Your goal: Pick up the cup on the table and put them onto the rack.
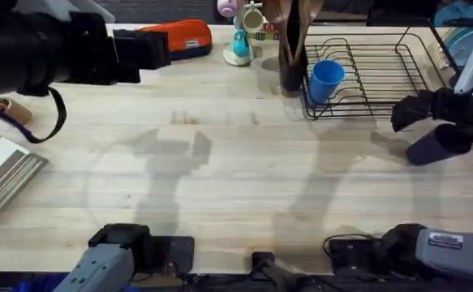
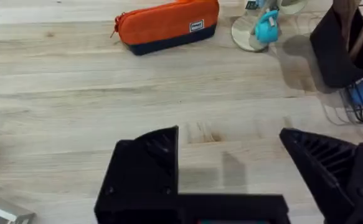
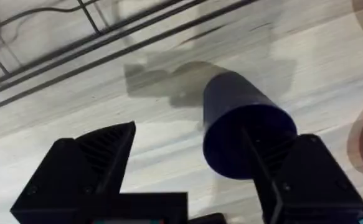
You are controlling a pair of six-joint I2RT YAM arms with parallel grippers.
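Pale wooden table (image 1: 220, 162) spreads under both arms; the light-blue cup (image 1: 326, 79) leans inside the black wire rack (image 1: 382, 73) at its near-left corner; the left gripper (image 2: 231, 168) hangs spread over bare wood; the right gripper (image 3: 193, 168), fingers apart, has a dark navy cup (image 3: 243, 134) against one finger.

No text is legible: the orange pouch (image 2: 167, 25) bears an unreadable small label.
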